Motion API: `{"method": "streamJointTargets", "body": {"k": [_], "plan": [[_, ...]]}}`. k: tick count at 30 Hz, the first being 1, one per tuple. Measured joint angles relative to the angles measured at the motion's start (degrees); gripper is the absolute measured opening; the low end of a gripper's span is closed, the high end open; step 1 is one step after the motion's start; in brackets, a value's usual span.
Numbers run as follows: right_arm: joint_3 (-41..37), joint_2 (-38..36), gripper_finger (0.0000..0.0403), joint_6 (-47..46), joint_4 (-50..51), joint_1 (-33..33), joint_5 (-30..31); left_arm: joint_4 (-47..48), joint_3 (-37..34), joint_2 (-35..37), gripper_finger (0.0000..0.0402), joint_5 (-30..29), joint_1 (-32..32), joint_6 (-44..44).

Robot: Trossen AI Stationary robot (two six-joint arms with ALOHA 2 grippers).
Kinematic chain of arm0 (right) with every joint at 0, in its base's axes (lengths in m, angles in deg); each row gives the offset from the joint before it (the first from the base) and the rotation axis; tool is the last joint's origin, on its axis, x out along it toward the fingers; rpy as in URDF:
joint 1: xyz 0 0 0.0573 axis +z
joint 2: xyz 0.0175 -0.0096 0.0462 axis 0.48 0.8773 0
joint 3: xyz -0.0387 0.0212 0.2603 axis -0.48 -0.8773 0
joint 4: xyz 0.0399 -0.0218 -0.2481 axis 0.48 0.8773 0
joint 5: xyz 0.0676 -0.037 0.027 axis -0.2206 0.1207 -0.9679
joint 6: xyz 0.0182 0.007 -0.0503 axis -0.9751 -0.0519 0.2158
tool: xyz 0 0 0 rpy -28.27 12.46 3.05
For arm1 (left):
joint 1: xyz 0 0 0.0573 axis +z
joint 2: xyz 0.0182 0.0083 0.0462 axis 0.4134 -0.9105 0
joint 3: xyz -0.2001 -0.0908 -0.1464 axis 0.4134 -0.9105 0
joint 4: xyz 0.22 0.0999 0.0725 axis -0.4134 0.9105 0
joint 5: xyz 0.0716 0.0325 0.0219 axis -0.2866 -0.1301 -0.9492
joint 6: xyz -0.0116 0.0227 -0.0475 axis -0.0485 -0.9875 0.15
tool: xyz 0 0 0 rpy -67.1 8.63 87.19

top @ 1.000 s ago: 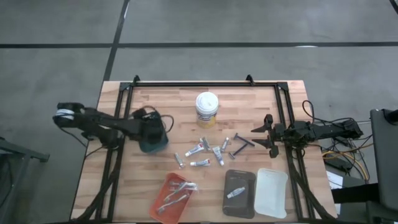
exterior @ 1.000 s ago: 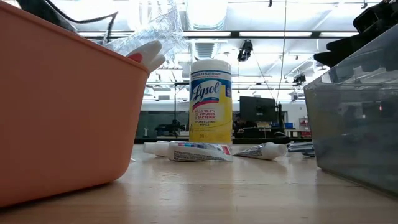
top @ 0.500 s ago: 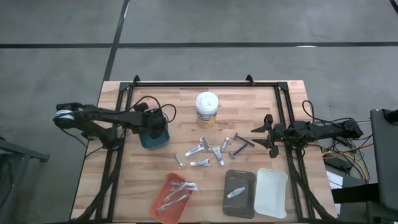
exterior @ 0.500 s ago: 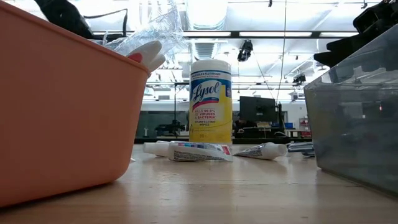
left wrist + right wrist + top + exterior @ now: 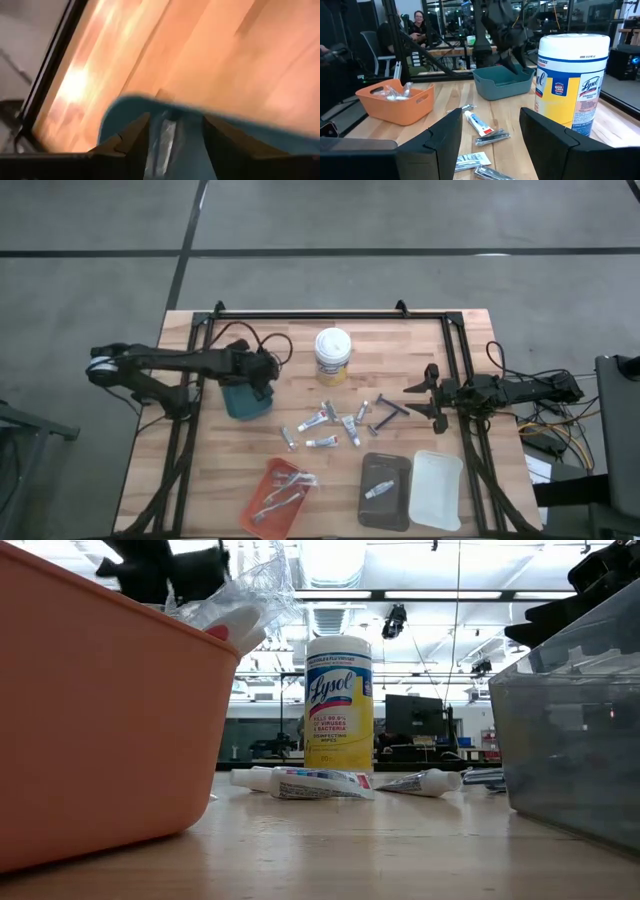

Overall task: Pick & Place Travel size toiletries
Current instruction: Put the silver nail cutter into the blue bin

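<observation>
- Left tool (image 5: 262, 370): just swung over teal tray (image 5: 246, 402) at tabletop 9 o'clock; fingers now apart, nothing held. You've prob. dropped an item in.
- Toiletries (image 5: 328, 424): loose cluster mid-tabletop, yours to fetch next.
- Right tool (image 5: 432, 392): 3 o'clock, apart, idle.

Left wrist view is all motion blur, so whatever pale thing sits inside the teal tray (image 5: 150, 107) can't be made out. Low view cuts off the orange tray (image 5: 100, 710) at 9 o'clock and the grey tray (image 5: 580, 740) at 3 o'clock.
</observation>
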Motion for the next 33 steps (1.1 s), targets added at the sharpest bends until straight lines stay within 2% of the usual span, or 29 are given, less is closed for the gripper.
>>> {"method": "streamJointTargets", "body": {"k": [6,15,21,28,33], "plan": [[0.00,0.00,0.0196,-0.09,0.00,0.02,0.01,-4.05,5.57,0.02,0.0181,4.89,-0.92,1.53],[0.00,0.00,0.0196,0.14,0.00,-0.01,0.02,-22.73,5.42,0.02,0.0181,11.92,-5.01,-0.83],[0.00,0.00,0.0196,0.14,0.00,0.01,0.00,-30.08,5.42,-1.29,0.0181,15.23,-9.15,-8.97],[0.02,0.00,0.0196,0.14,0.00,0.02,0.02,-37.62,5.45,-7.44,0.0181,15.95,-12.62,-16.92],[0.02,0.00,0.0196,0.00,0.00,0.02,0.02,-42.96,8.19,-15.08,0.0181,23.88,-12.90,-22.64]]}}
